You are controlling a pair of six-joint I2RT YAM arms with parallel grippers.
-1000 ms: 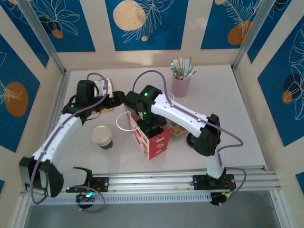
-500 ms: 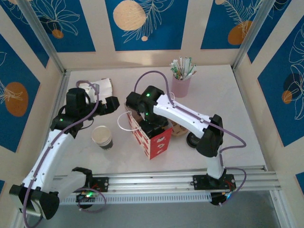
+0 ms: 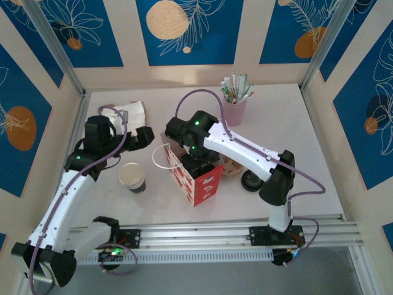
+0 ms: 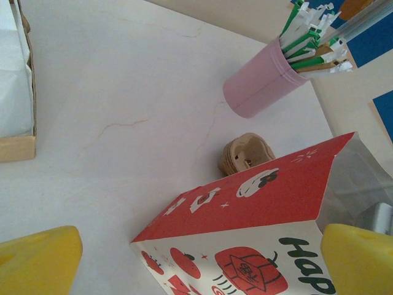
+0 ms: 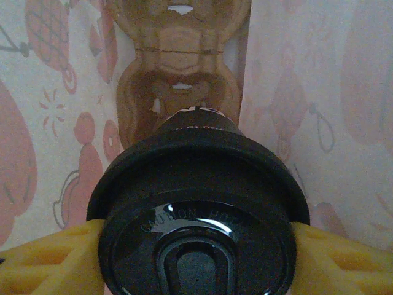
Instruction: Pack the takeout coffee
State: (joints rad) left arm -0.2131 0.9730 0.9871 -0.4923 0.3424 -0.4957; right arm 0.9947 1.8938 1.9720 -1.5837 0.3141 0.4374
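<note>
Takeout coffee (image 5: 196,184), black lid: clasped by right hand (image 5: 196,261) inside red-and-white bag (image 3: 206,183) upright on surface (image 3: 295,123). Left hand (image 4: 198,263): released, spread wide, just beside bag.

The left arm is reaching along the table's (image 3: 295,123) left edge, its left gripper (image 3: 145,136) gaping wide. The right arm is arching from the near edge, wrist pointing down, right gripper (image 5: 196,258) clamping the takeout coffee (image 5: 196,184).
</note>
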